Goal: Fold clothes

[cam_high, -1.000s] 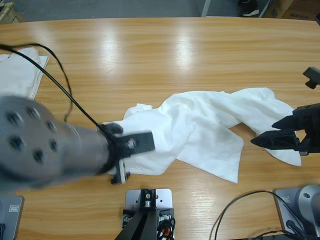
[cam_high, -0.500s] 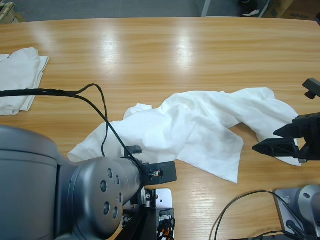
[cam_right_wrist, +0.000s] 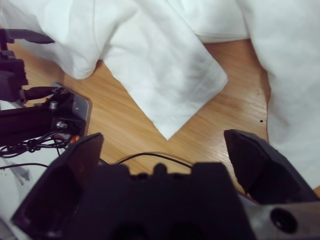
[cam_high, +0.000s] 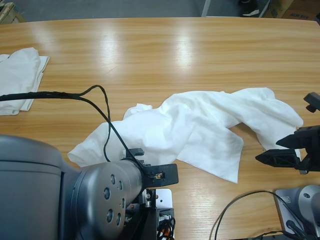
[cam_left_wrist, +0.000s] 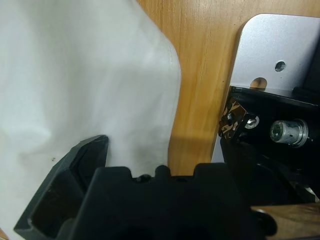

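We see the white shirt [cam_high: 200,132] lying crumpled across the table's [cam_high: 160,55] middle, a second white shirt [cam_high: 20,80] at the far left edge. The right gripper [cam_high: 280,156] hovers spread wide just off its hem — empty. The left gripper's [cam_left_wrist: 125,165] state we cannot tell. We should pinch corners, not bunched folds — then pull flat.

Right gripper [cam_high: 265,158] agape, empty

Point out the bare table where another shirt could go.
Bare wood runs along the table's far side, above the spread white shirt and right of the folded white pile. The near edge is crowded by the shirt, both arms and cables.
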Controlling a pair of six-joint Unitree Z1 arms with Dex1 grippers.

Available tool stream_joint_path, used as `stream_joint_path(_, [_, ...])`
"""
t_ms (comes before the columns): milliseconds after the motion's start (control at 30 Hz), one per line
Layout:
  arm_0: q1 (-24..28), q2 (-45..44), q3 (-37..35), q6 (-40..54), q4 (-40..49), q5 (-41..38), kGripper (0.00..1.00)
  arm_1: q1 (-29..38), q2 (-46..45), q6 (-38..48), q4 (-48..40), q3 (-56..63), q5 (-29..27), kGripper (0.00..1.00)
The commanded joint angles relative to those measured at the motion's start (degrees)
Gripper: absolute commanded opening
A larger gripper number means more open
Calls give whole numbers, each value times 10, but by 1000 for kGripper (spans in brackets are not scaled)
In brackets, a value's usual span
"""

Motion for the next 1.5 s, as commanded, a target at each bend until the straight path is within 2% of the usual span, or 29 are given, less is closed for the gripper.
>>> stream_joint_path(33, [60, 23, 9, 18, -33, 11, 858, -8, -9, 10, -21, 35, 3, 987])
stream_joint_path(467, [90, -46, 16, 18, -29, -32, 862, -8, 3, 11, -41, 42, 3, 987])
stream_joint_path(833, [74, -24, 74, 32, -52, -53, 872, -8, 9, 11, -46, 41, 3, 987])
stream_joint_path(1200, [74, 39, 39, 24, -77, -28, 852, -8, 20, 13, -53, 42, 2, 987])
stream_joint_path(1233, [74, 39, 37, 23, -77, -23, 791, -8, 23, 13, -55, 43, 2, 987])
stream_joint_path(1300, [74, 32, 30, 16, -77, -11, 376, -8, 27, 13, -58, 43, 2, 987])
stream_joint_path(1367, [75, 24, 27, 16, -77, -8, 16, -9, 32, 13, -63, 44, 2, 987])
stream_joint_path(1500, [76, 5, 23, 32, -77, -5, 0, -9, 35, 13, -67, 47, 3, 987])
